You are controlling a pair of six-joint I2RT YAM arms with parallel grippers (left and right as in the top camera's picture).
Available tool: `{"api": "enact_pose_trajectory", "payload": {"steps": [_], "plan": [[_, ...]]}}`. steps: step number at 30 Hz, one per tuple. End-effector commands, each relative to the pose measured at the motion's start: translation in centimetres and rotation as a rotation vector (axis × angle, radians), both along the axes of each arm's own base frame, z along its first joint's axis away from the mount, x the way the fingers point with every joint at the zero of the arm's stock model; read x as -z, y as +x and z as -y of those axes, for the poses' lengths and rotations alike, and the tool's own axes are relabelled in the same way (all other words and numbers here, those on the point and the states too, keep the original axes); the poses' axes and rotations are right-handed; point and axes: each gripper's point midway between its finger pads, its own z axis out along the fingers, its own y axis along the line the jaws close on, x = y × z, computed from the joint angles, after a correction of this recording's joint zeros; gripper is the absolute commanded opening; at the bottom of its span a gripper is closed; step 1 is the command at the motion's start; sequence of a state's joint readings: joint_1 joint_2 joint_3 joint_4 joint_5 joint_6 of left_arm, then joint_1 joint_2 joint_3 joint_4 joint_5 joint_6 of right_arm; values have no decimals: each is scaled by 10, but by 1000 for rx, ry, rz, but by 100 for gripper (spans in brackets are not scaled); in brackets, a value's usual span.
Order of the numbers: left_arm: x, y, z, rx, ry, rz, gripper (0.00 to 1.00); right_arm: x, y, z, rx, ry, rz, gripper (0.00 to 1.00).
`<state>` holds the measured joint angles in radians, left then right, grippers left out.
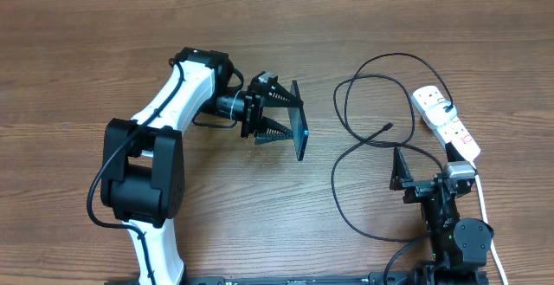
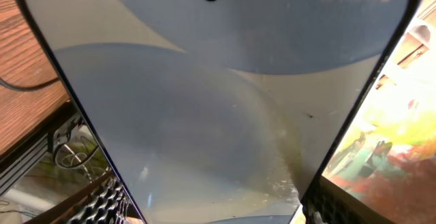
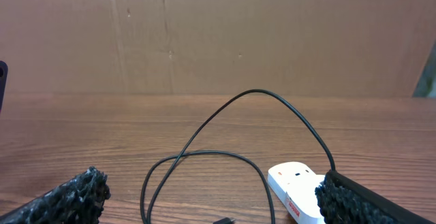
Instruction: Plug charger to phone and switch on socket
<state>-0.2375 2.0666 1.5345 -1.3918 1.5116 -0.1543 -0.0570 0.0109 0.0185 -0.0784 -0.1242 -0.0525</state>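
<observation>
My left gripper (image 1: 281,113) is shut on the phone (image 1: 300,133) and holds it on edge above the table's middle. In the left wrist view the phone's pale blue screen (image 2: 218,101) fills the frame between the fingers (image 2: 214,214). The charger (image 1: 372,103), a thin black cable, lies in loose loops on the right. Its plug tip (image 1: 386,128) rests free on the table and also shows in the right wrist view (image 3: 223,220). The white socket strip (image 1: 446,120) lies at the far right and shows in the right wrist view (image 3: 296,191). My right gripper (image 1: 424,168) is open and empty, raised beside the strip, with its fingers (image 3: 211,186) spread above the table.
The wooden table (image 1: 104,51) reaches a cardboard wall (image 3: 218,33) at the back. The strip's thick white cord (image 1: 483,203) runs down past the right arm's base. The left arm's body (image 1: 143,172) fills the lower left.
</observation>
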Motion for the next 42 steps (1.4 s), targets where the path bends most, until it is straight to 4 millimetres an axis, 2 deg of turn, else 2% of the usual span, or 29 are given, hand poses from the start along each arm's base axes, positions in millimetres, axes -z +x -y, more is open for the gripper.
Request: {"api": "enact_pose_trajectory", "payload": {"steps": [1,27,29,31,33,37,39,42], "plan": [[-18,13,-4,-43,-70,12,45,2,0,-2,-7,-1,2,100],[-18,13,-8,-54,-62,-21,45,1,0,-3,-13,-2,9,100],[-18,13,-8,-54,-62,-20,45,-6,-1,-13,-72,13,36,100],[-18,14,-8,-54,-62,-20,45,-4,-7,-38,-225,127,2,100],[-18,14,-8,-54,-62,-19,45,-2,-22,-72,-431,342,-88,100],[-18,13,-8,-53,-61,-20,45,-1,-57,-114,-726,610,-290,100],[-18,13,-8,-53,-60,-20,45,-1,-70,-125,-809,675,-365,100],[-18,13,-8,-53,-60,-19,45,-2,-67,-123,-792,677,-355,100]]}}
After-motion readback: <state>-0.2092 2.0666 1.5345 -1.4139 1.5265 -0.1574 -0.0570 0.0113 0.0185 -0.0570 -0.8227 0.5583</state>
